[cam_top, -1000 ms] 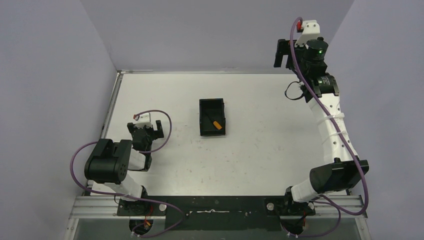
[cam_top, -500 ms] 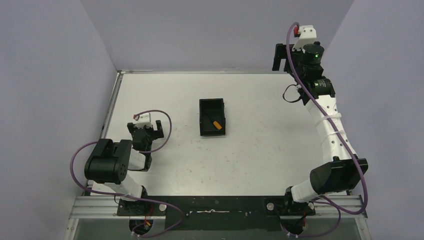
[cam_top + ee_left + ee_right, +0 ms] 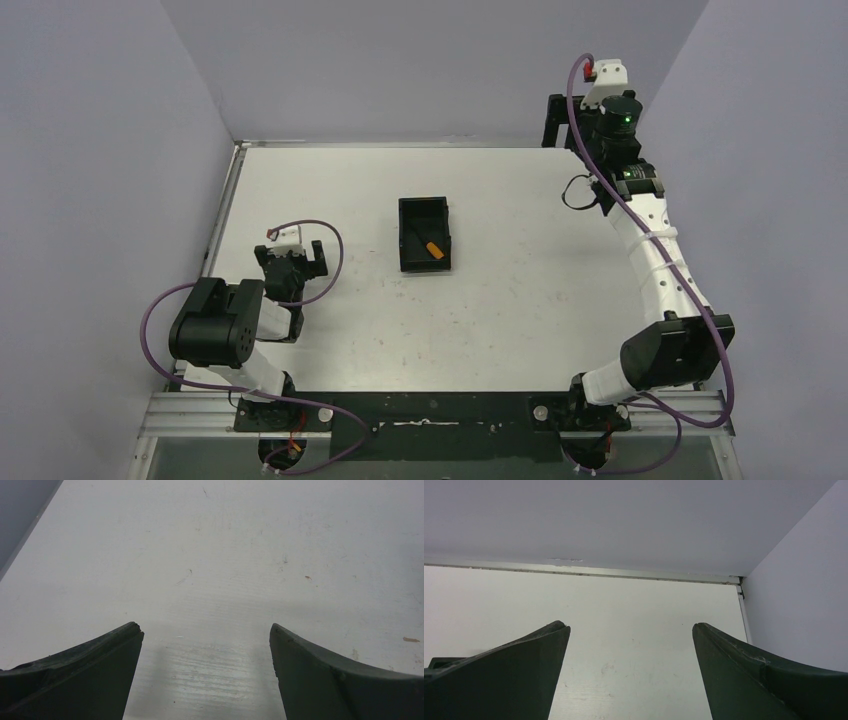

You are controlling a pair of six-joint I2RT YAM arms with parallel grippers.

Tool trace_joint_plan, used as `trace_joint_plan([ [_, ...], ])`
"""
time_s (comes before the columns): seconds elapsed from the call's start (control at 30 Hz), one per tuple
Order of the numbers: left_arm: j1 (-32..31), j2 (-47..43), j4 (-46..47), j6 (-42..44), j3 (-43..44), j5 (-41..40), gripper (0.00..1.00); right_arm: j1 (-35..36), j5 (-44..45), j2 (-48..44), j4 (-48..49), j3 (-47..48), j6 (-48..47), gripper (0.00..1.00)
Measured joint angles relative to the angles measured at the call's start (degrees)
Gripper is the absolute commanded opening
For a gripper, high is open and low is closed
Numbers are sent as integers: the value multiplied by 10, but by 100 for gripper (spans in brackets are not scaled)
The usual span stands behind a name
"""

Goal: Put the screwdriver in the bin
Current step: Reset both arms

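Screwdriver point(image 3: 428, 246) inside black bin point(image 3: 423, 204)

Right gripper point(image 3: 630, 625) spread wide above the table point(image 3: 634, 605), facing its far right corner, walls point(image 3: 624, 520) beyond.

I count 1 screwdriver point(image 3: 432, 249), 1 bin point(image 3: 404, 240) and 1 table point(image 3: 520, 300). I have 2 arms, the left arm point(image 3: 215, 335) and the right arm point(image 3: 660, 260), and 2 grippers, the left gripper point(image 3: 206, 630) and the right gripper point(image 3: 630, 627). I also count 3 walls point(image 3: 420, 60).
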Motion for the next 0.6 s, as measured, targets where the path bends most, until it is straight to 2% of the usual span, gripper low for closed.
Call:
trace_joint_plan([
  [0.6,0,0,0,0,0,0,97,-5,0,0,-10,10,1,100],
])
